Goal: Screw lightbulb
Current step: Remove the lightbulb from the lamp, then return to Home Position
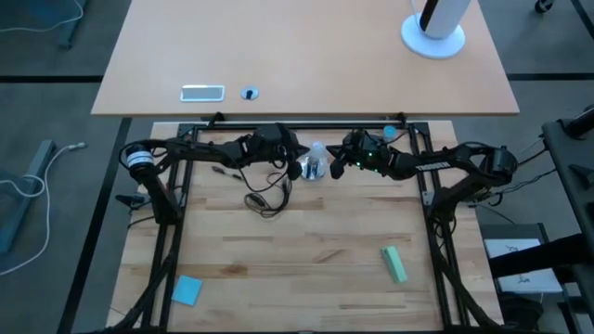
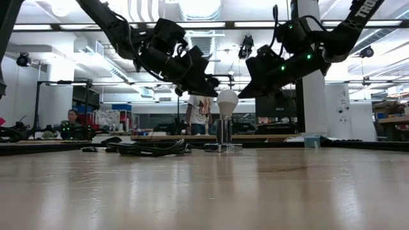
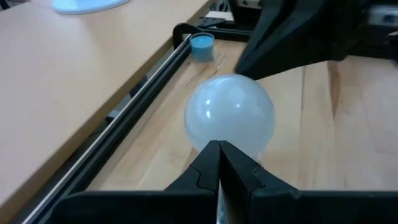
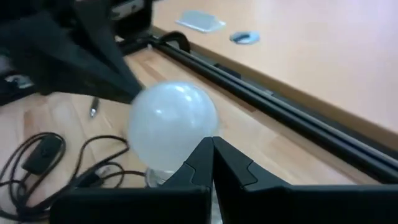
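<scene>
The lightbulb (image 1: pixel 317 153) stands upright in the round silver socket (image 2: pixel 223 145), screw base down, in the upper middle of the high view, near the far edge of the wooden worktop (image 1: pixel 306 250). In the low view the frosted globe (image 2: pixel 227 101) sits on top of the metal socket at the centre of the frame, with the socket's flat foot on the worktop.

The left tool (image 1: pixel 293 160) comes in from the left of the high view and the right tool (image 1: pixel 338 163) from the right; the 2 meet at the bulb, 1 on each side, just beside it. In the low view both tools hang above and to either side of the globe, tilted down toward it. In the left wrist view the left tool's fingers (image 3: pixel 208 168) are pressed together, tips in front of the lower part of the bulb (image 3: pixel 230 117). In the right wrist view the right tool's fingers (image 4: pixel 202 163) are likewise closed tip to tip, right beside the lower edge of the globe (image 4: pixel 171 124). Neither tool clamps the bulb.

A black cord (image 1: pixel 267 197) lies coiled on the worktop to the lower left of the socket in the high view. A small blue cap (image 3: pixel 201 46) sits near the rail beyond the bulb in the left wrist view. A blue square block (image 1: pixel 187 290) lies at the lower left of the high view and a green bar (image 1: pixel 393 263) at the lower right, both well apart from the bulb.
</scene>
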`<state>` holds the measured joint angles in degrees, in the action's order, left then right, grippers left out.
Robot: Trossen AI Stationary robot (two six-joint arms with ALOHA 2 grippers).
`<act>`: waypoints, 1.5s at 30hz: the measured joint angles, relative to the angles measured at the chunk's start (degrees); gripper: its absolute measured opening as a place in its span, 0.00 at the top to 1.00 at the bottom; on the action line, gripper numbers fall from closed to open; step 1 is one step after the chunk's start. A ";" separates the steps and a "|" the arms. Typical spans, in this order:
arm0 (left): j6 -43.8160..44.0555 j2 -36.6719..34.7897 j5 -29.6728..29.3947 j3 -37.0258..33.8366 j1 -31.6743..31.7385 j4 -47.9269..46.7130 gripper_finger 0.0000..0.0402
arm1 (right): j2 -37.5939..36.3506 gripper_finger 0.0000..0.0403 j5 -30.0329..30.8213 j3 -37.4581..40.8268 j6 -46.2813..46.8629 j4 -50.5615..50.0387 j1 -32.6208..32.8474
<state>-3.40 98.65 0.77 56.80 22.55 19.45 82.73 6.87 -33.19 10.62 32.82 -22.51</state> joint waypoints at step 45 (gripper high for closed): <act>2.42 -0.63 -6.24 -0.39 -0.51 -12.88 1.00 | -9.52 1.00 4.97 6.27 5.86 -18.13 1.47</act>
<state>-0.97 98.02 -5.48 56.41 22.04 6.57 73.21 11.84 -26.92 16.48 14.70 -21.04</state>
